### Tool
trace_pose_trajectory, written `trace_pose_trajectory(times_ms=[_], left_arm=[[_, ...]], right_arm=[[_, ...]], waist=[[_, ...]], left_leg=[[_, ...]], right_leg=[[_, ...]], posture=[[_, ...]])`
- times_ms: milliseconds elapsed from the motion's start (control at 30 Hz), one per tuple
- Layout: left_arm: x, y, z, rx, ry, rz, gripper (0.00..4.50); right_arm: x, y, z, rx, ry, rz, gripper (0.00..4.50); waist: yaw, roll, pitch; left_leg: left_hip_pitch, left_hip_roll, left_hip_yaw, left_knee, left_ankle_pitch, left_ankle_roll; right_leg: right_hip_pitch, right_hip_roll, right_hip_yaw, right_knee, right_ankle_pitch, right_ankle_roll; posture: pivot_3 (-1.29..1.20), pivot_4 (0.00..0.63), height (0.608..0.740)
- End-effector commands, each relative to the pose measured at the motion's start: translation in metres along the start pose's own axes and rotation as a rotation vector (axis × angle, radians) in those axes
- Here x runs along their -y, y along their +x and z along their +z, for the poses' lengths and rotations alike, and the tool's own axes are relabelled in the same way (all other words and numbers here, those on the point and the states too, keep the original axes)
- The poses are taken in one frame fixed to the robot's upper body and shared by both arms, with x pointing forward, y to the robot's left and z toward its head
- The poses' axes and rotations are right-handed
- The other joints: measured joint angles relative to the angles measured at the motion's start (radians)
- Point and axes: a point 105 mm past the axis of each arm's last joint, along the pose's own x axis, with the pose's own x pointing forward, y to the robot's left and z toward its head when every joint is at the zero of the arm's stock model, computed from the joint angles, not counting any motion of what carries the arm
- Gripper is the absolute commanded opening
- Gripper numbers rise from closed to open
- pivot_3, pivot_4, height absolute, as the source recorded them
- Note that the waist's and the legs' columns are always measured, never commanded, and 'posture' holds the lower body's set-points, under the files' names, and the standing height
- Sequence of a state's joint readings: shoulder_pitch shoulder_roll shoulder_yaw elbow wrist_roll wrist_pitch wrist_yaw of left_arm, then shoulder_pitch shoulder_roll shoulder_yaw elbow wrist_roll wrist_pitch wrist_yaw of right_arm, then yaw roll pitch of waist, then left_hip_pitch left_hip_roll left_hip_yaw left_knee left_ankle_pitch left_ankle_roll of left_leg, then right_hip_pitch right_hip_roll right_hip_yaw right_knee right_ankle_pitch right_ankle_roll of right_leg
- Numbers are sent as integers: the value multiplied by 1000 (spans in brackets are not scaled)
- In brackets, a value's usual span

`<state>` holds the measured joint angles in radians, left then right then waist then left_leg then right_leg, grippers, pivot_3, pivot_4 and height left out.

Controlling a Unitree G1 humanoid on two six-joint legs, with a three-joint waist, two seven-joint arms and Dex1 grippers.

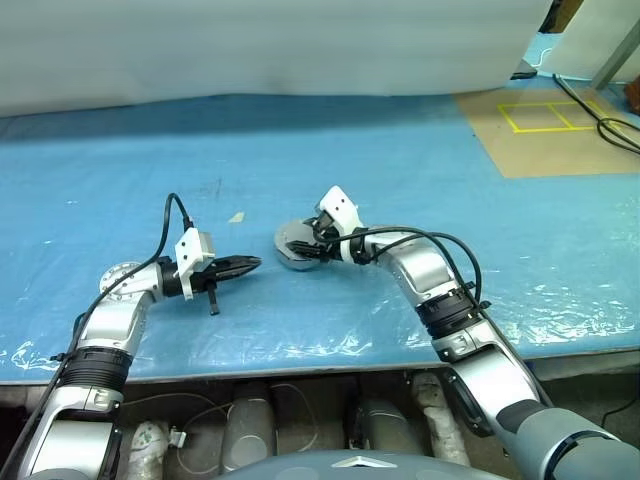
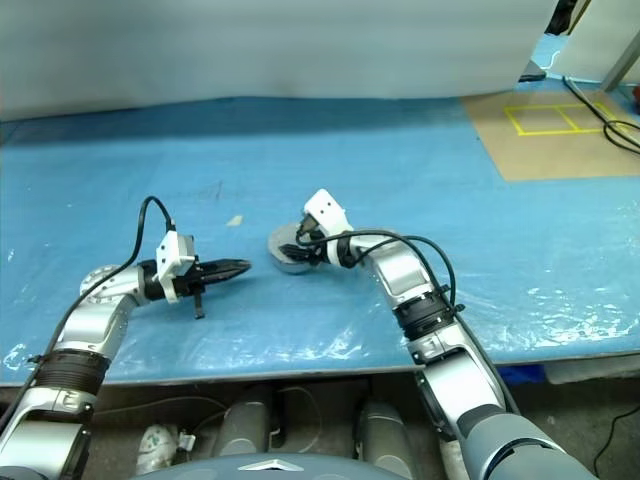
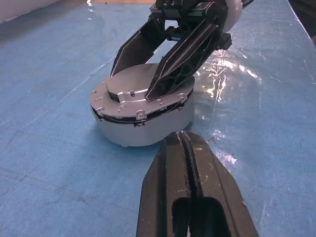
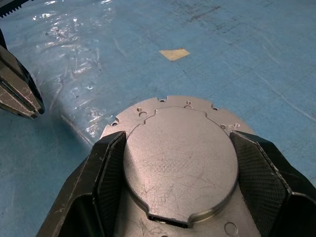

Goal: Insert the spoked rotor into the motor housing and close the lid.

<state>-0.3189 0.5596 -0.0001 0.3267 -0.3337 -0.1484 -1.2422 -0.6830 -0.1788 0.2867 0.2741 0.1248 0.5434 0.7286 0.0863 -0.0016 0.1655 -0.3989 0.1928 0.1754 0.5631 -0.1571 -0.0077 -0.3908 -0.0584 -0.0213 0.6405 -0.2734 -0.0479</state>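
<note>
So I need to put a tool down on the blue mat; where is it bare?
Bare: the far mat up to the white sheet, and the stretch toward the brown board. A bit of tape sits left of centre. Crowded: the middle, where the right gripper spans the lid on the motor housing, the shut left gripper beside it.

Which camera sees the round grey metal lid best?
The right wrist view: the round grey metal lid fills it from above, between the right gripper fingers. The left wrist view shows its side; the head views show it small.
</note>
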Motion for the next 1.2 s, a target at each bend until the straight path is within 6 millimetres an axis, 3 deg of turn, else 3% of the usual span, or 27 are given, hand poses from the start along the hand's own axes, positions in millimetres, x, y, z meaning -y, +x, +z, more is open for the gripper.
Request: trace_pose_trajectory(times_ms=[33,267,600,867,1100,1200], left_arm=[[-3,-1,8,32,31,16,48],[-1,-1,7,33,27,16,48],[0,-2,6,31,28,15,48],[-4,-1,9,42,38,28,48],[-4,-1,9,47,37,36,48],[-5,1,9,50,37,38,48]], right_arm=[[-5,5,-12,-26,29,-10,2965],[9,15,-22,-97,44,-134,2965],[4,14,-44,-181,-19,-109,2965],[13,-2,-88,-396,-27,-131,2965],[10,2,-88,-403,5,-139,2965],[7,7,-80,-379,58,-135,2965]], waist=[[-3,0,0],[-19,0,0],[-14,0,0],[-9,1,-1],[10,3,-3],[7,4,-6]], left_leg=[[0,0,0,0,0,0],[2,0,0,-1,0,0],[10,-1,1,-3,0,0],[14,-2,2,-5,0,0],[32,-5,3,-22,-1,1],[32,-5,3,-23,-1,0]], right_leg=[[0,0,0,0,0,0],[1,0,1,0,0,0],[6,-1,3,-1,-1,0],[9,-1,4,-3,-1,0],[22,-2,6,-16,-5,7],[24,-1,7,-17,-4,6]], posture=[[0,150,740],[0,150,740],[0,150,740],[0,150,740],[0,150,740],[0,150,740]])
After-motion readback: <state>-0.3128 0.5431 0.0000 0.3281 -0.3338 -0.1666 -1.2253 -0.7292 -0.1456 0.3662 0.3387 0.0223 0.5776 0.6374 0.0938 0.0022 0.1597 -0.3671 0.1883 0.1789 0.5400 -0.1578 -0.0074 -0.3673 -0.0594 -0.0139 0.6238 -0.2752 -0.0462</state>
